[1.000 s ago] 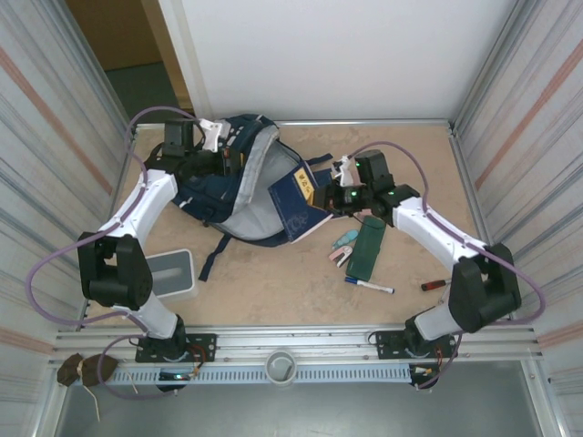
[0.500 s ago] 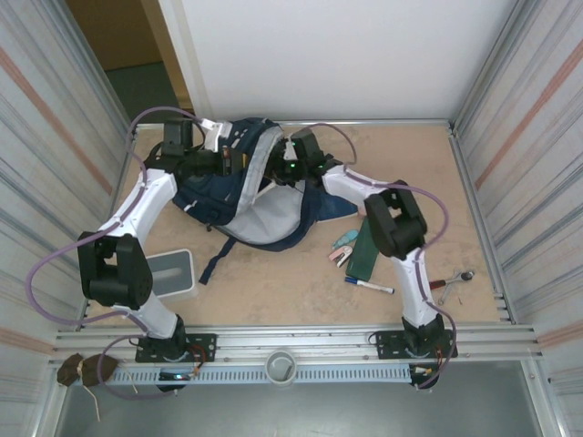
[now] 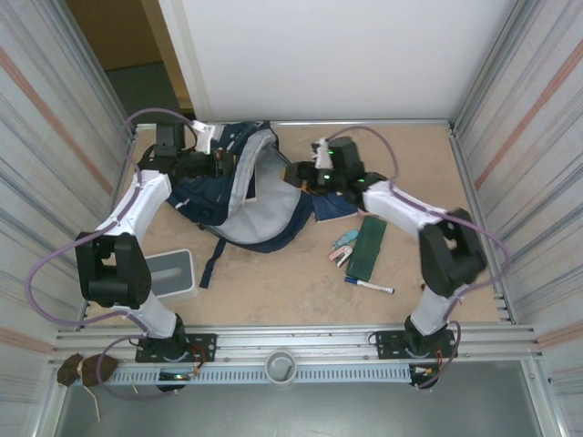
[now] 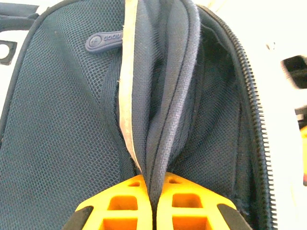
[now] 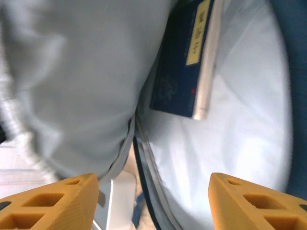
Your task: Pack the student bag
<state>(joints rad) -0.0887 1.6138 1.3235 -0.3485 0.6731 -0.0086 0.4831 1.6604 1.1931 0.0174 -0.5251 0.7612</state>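
The table (image 3: 273, 291) lay under everything. The bag (image 3: 202, 196) sat toward its far left, its mouth gaping toward my right arm and its pale lining showing. My left gripper (image 4: 152, 187) was pressed together on a fold of the bag's rim. It pinched the navy fabric and its pale edging and lifted them so that the opening stood up. My right gripper (image 5: 153, 191) hung at that opening with its fingers spread wide and nothing between them. Beyond them a navy book (image 5: 184, 62) with a yellow label lay on the lining inside the bag, apart from both fingers.

As I judged it, the book was in, and the step in hand was to get my right gripper out cleanly. The good way was to draw it back along the line of the opening. The fingers had to be wide enough not to drag the book, yet clear of the zip edge and the loose lining just beneath them. The left pinch needed to hold firm and high, because if it sagged the rim would fold over the mouth. On the table by my right arm lay the green pouch (image 3: 368, 246) and, smaller, the marker (image 3: 369, 287). I reckoned the pouch came next.
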